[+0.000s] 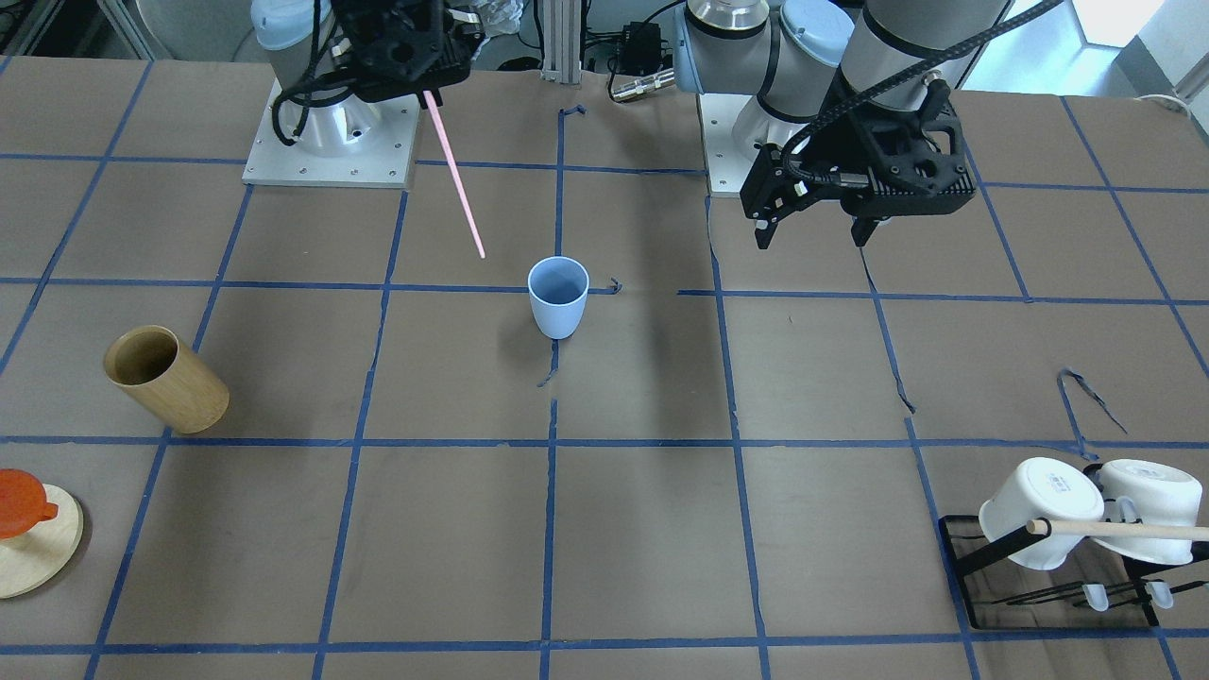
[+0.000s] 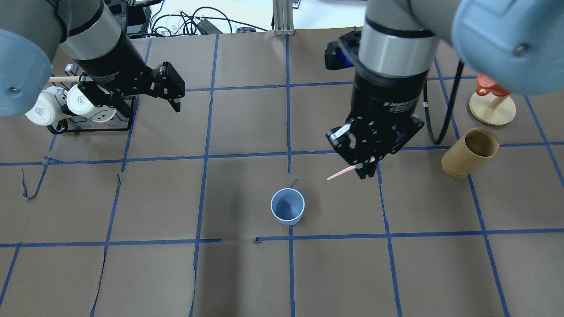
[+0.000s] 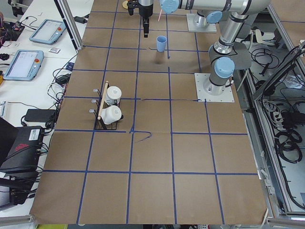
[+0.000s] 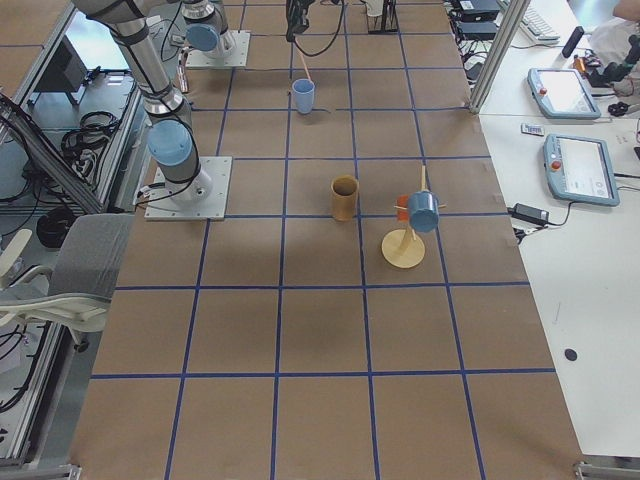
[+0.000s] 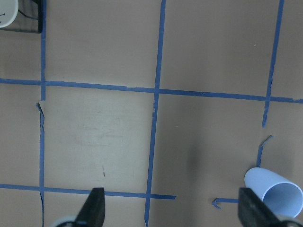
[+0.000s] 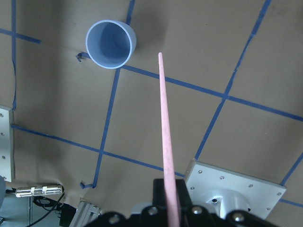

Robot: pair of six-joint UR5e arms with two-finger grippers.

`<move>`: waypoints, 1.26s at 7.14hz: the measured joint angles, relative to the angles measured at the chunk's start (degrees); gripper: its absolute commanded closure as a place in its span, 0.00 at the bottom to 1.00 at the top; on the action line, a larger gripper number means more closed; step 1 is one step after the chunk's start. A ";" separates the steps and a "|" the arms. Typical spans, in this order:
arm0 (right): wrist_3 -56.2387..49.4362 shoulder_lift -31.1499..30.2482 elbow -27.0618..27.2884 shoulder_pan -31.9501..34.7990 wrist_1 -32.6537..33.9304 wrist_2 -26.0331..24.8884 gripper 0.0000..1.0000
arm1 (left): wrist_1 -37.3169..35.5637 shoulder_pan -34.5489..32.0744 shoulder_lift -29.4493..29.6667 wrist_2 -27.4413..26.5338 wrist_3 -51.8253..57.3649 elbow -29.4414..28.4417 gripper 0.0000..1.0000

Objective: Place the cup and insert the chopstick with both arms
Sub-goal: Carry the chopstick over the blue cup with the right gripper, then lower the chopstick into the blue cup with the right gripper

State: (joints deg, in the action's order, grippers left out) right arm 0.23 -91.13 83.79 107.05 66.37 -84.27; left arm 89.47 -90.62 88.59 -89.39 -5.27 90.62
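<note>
At the worktop's middle: one cup (image 1: 558,297), light blue, upright with its mouth up and nothing inside. It stands alone beside a crossing of the blue tape lines.
Above the cup, to one side: one chopstick (image 1: 455,175), pale pink. It is held by its upper end and slants down toward the cup. Its lower tip hangs in the air near the rim and outside the mouth, and does not touch the cup.
Arms: two, silver-grey with light-blue joint caps.
Right gripper (image 2: 368,165): clenched on the top of the chopstick. In the right wrist view the stick runs from between the fingers out toward the cup.
Left gripper (image 1: 812,234): released and holding nothing. It is above bare worktop, well apart from the cup. In the left wrist view its two fingers (image 5: 92,208) stand wide apart, with the cup at the lower corner beside one of them.
Wooden cup (image 1: 168,380): one, a tan cylinder, well apart from the blue cup on the right arm's side.
Round wooden stand (image 1: 38,552): one, near the tan cylinder. It carries an orange-red piece (image 1: 24,501); the exterior right view shows a blue cup hung on it as well.
Black rack (image 1: 954,567): one, on the left arm's side.
White mugs (image 1: 1039,510): two, tipped on the rack.
Wooden rod (image 1: 1124,531): one, lying across in front of the mugs.
</note>
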 measured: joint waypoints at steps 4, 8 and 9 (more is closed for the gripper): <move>14.42 3.26 5.77 8.86 13.91 0.24 0.95 | 0.00 0.00 0.00 0.00 0.00 -0.18 0.00; 15.49 4.81 8.77 9.33 14.95 0.37 0.87 | 0.00 0.03 0.00 -0.02 0.00 -0.18 0.00; 15.49 5.47 9.19 9.37 15.71 0.38 0.86 | 0.00 0.03 0.00 -0.05 0.00 -0.18 0.00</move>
State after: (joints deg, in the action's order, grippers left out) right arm 15.72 -85.66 92.98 116.42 82.08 -83.88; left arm 89.47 -90.59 88.59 -89.44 -5.27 90.44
